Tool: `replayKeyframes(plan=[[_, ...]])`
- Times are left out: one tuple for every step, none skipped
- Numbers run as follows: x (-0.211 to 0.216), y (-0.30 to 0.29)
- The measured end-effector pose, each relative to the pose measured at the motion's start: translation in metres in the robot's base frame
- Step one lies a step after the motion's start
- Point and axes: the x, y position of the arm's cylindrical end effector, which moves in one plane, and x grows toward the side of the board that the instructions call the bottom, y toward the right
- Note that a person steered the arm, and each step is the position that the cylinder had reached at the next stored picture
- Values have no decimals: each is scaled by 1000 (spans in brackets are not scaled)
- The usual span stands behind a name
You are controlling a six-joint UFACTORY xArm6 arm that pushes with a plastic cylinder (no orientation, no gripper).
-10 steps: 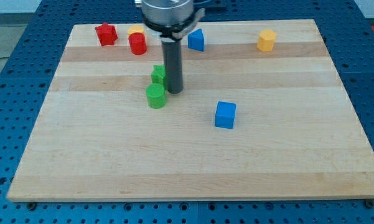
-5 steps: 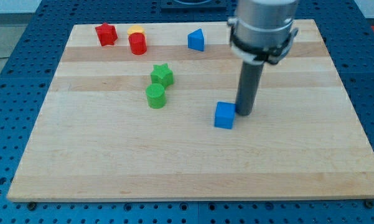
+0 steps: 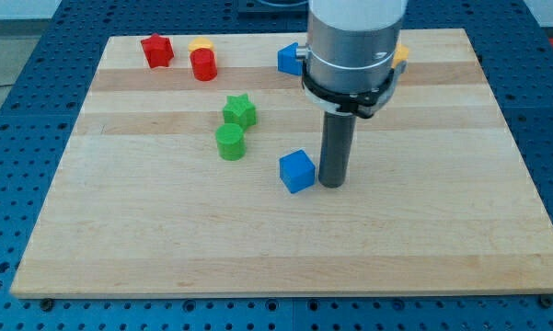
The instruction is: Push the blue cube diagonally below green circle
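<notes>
Nearest the view's bottom of all the pieces, the blue cube [image 3: 296,171] sits a little below the middle of the wooden board [image 3: 442,248], turned so that one corner points down the view. Just beside it, on the view's right, my tip [image 3: 332,185] stands on the wood, touching the cube's right face or a hair off it; which of the two I cannot tell. I carry no claw, only this rod, so nothing is open, closed or clamped. The relation that counts: the cube lies to the view's left of my tip, and the green circle [image 3: 230,142] lies farther the same way and somewhat up, so a leftward push looks right for bringing the cube diagonally under it. A clear gap separates cube from circle. Beyond the circle, almost touching it, is the green star [image 3: 240,111]. Farther up, along the top edge, come the red star [image 3: 156,50], the red cylinder [image 3: 203,64], a yellow block [image 3: 201,44] half hidden behind it, a second blue block [image 3: 288,59] and an orange-yellow block [image 3: 400,54] mostly hidden by the arm
</notes>
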Motion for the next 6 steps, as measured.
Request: replayKeyframes(plan=[[0,-29],[0,-64],[-2,-68],[-3,-55],[31,-90],[54,-158]])
